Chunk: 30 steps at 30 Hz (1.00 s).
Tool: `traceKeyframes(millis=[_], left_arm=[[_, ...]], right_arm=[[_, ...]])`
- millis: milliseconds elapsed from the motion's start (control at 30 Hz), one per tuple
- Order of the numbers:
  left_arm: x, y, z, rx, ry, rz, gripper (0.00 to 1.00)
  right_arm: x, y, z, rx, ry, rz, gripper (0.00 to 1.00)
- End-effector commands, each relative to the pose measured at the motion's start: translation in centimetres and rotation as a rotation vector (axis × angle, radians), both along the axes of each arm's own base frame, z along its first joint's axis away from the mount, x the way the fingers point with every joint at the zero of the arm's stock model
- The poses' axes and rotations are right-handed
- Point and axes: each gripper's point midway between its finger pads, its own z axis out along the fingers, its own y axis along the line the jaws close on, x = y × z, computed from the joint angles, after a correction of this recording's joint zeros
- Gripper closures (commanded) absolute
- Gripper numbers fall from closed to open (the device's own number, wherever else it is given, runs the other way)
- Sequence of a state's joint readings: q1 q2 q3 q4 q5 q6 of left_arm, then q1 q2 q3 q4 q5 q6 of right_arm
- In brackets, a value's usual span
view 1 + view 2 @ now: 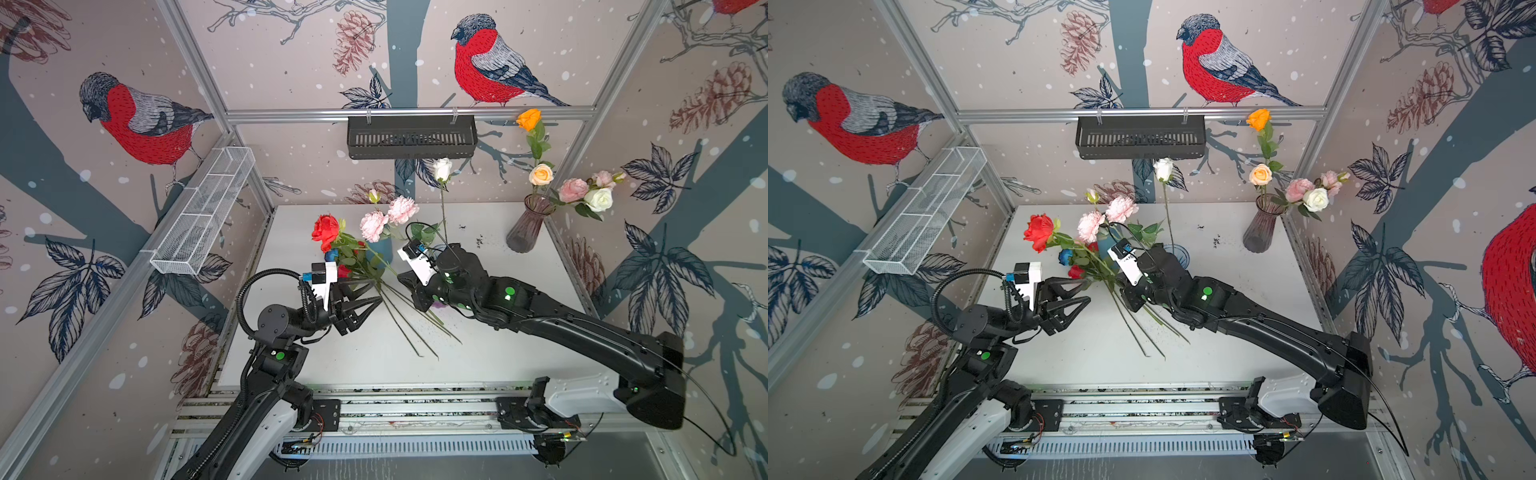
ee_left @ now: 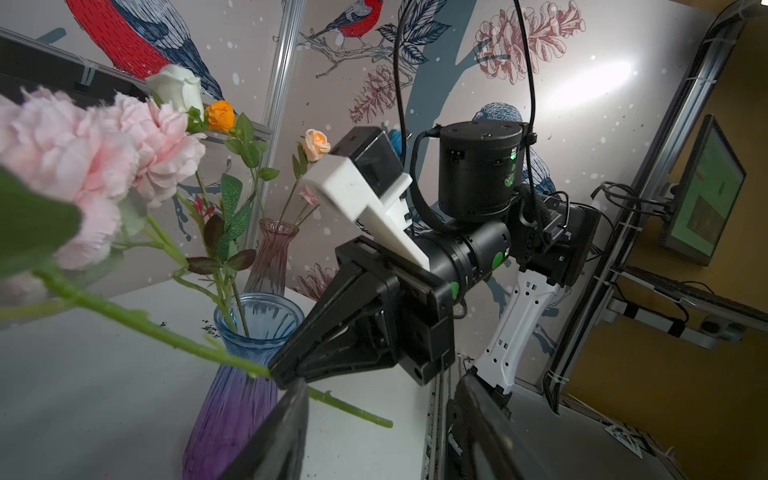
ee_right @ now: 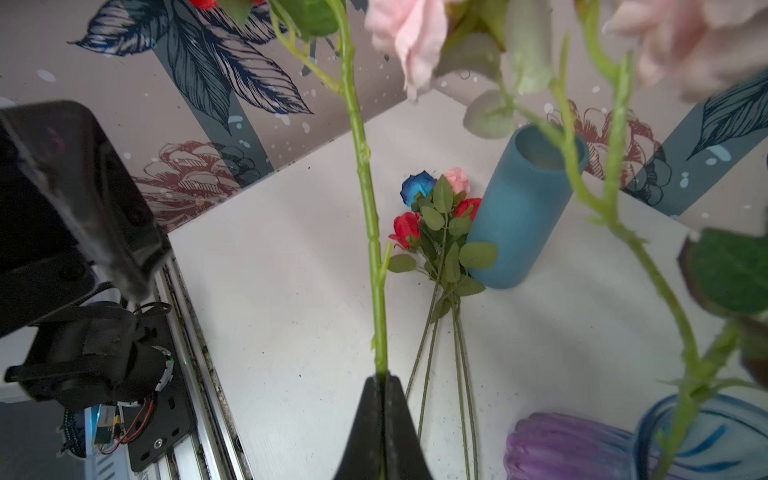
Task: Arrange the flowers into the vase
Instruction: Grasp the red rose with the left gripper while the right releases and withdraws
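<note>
Over table (image 1: 498,353), right pincer (image 3: 382,380) clamped on green stem (image 3: 365,187), arm reaching inward; left pincer (image 1: 370,293) apart, horizontal

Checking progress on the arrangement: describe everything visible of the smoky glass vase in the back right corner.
The smoky glass vase is translucent mauve-grey, ribbed, with a wide body, narrow neck and flared rim. It stands upright on the white table near the back right corner. Its mouth holds the stems of an orange rose, a peach rose, pink roses and a white rose. Contact with the frame beside it is unclear.
</note>
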State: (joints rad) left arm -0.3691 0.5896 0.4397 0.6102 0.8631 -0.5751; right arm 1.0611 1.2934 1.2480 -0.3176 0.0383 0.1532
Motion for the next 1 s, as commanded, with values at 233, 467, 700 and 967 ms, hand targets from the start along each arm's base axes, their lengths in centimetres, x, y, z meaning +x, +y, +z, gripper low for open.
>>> traceKeyframes(millis=[233, 467, 700, 967], left_arm=[[-0.2, -0.4, 1.9, 0.004, -0.049, -0.036, 0.42], [-0.3, -0.2, 4.3, -0.063, -0.073, -0.044, 0.42], [0.0, 0.0, 6.0, -0.133, -0.072, -0.050, 0.42], [0.8, -0.1, 6.1, -0.139, -0.054, -0.033, 0.92]], right_arm=[[-4.3, 0.4, 5.2, 0.194, -0.135, 0.133, 0.99], [-5.6, 0.7, 4.5, 0.195, -0.122, 0.179, 0.99], [-6.4, 1.0, 4.4, 0.198, -0.117, 0.205, 0.99], [-6.4, 0.8, 4.3, 0.193, -0.114, 0.190, 0.99]])
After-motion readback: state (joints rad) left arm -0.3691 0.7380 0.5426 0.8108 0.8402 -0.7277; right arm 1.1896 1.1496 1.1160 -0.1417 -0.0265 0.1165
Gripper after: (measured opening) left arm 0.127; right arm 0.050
